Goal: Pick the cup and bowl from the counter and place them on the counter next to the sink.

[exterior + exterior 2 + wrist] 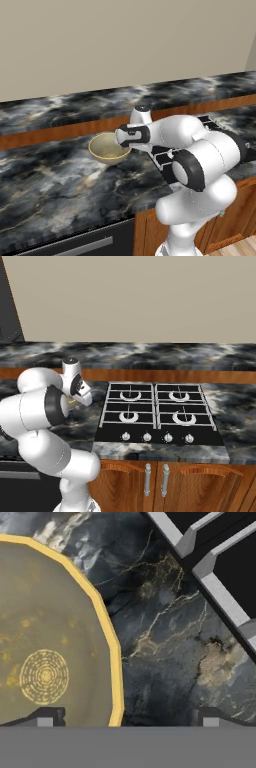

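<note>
Here one bowl [106, 148] sits on the counter [55, 185] at centre-left of the left base view, just beside one four-burner stovetop [157, 412]. The gripper [128, 717] stands wide open and empty, its jaws straddling the bowl's rim.

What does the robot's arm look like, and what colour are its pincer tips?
The arm is glossy white, built from fat rounded segments with dark rings at the joints. The pincer ends in two small dark tips with pale grey patches. No loose cables show.
</note>
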